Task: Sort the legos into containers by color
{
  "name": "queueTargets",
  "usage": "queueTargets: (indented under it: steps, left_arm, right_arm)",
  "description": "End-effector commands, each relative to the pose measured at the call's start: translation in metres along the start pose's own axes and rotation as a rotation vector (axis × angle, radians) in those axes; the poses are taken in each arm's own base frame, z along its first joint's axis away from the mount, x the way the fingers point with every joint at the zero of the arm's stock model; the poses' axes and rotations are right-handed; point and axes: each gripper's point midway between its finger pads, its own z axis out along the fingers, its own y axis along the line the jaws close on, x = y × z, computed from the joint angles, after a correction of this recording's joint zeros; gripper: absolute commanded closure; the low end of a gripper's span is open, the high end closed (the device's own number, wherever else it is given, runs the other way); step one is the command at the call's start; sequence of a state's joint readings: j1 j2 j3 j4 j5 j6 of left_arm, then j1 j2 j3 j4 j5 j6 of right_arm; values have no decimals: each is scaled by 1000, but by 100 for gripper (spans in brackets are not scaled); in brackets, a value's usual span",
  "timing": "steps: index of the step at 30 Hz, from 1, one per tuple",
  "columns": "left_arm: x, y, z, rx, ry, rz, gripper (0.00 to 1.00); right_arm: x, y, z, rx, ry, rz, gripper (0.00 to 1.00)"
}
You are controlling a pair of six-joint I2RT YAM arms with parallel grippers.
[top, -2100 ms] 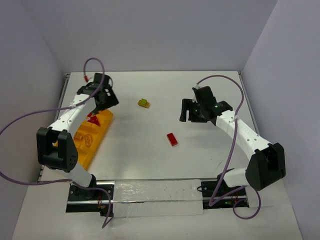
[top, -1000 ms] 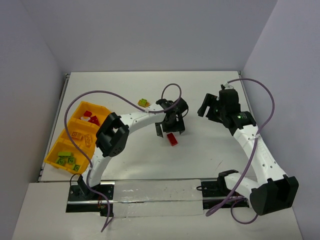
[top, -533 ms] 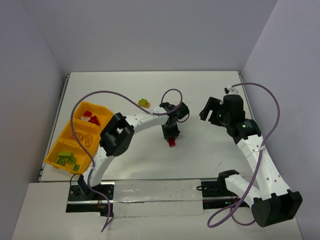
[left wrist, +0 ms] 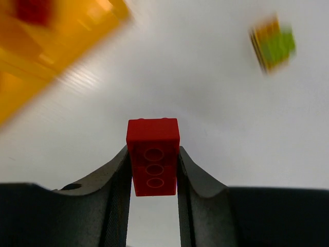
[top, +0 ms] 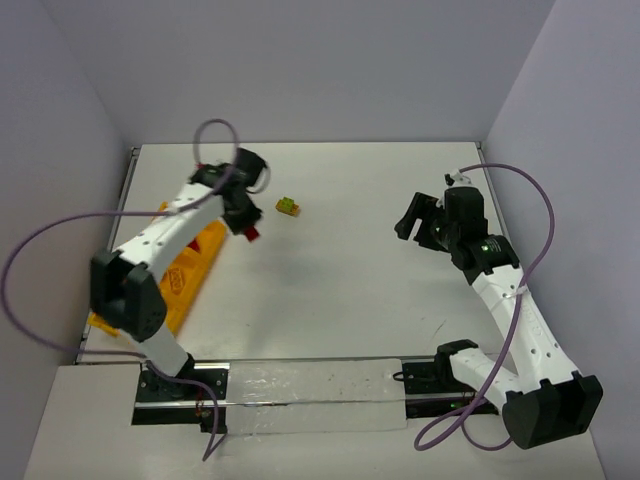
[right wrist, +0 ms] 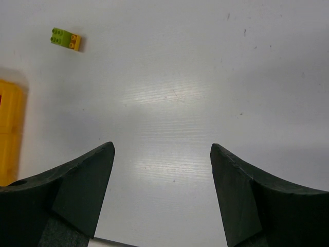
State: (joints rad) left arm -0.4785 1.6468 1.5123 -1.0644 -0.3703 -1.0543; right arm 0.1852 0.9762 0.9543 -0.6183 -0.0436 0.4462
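My left gripper (top: 246, 226) is shut on a red lego brick (top: 251, 235), held off the table just right of the orange-yellow tray (top: 192, 268). In the left wrist view the red brick (left wrist: 153, 154) sits upright between both fingers, with the tray (left wrist: 46, 41) blurred at upper left. A lime-and-yellow lego clump (top: 288, 206) lies on the table right of that gripper and shows as well in the left wrist view (left wrist: 272, 45). My right gripper (top: 412, 228) stands open and empty over bare table at the right; its view holds the same clump (right wrist: 66, 39) far off.
The left arm covers most of the tray, so its compartments are largely hidden. A red piece (left wrist: 32, 9) shows blurred in one tray compartment. Purple cables loop above both arms. The tray's edge (right wrist: 7, 135) shows at the left of the right wrist view.
My left gripper shut on the red brick at mid-table, lifted it and swung it left and back, up to the tray. The right arm has hardly moved.
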Motion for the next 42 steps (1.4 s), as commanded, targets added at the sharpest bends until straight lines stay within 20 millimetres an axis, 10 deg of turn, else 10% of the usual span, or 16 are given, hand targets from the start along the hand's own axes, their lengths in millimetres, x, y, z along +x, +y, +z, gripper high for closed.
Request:
queueTargets:
  steps: [1, 6, 13, 19, 21, 23, 26, 30, 34, 42]
  left_arm:
    - [-44, 59, 4, -97, -94, 12, 100]
    - [-89, 107, 26, -167, -113, -118, 100]
    - [-104, 110, 59, -185, -106, -181, 98]
    - [-110, 106, 76, -192, -117, -189, 77]
    - [-111, 105, 80, -199, -113, -183, 51]
    - [-114, 104, 79, -208, -108, -177, 2]
    - [-116, 96, 66, -172, -135, -155, 1]
    - [-125, 68, 30, -123, -237, -62, 1]
    - [-108, -5, 3, 103, -274, 172, 1]
    - [-62, -102, 18, 253, -115, 180, 16]
  right_arm:
    - [-9, 9, 7, -45, -25, 4, 18]
    - [-11, 10, 10, -43, -22, 6, 18]
    - [-11, 9, 9, -40, -25, 5, 18]
    - [-9, 9, 8, -44, -22, 7, 18]
    - [-8, 10, 8, -50, -21, 7, 18]
    - [-8, 10, 8, -49, -19, 6, 18]
    - [-8, 10, 7, -47, -23, 9, 18]
    - [-7, 10, 8, -49, -20, 12, 18]
    - [-7, 11, 9, -55, -16, 17, 18]
    - [-6, 11, 6, -57, -21, 21, 18]
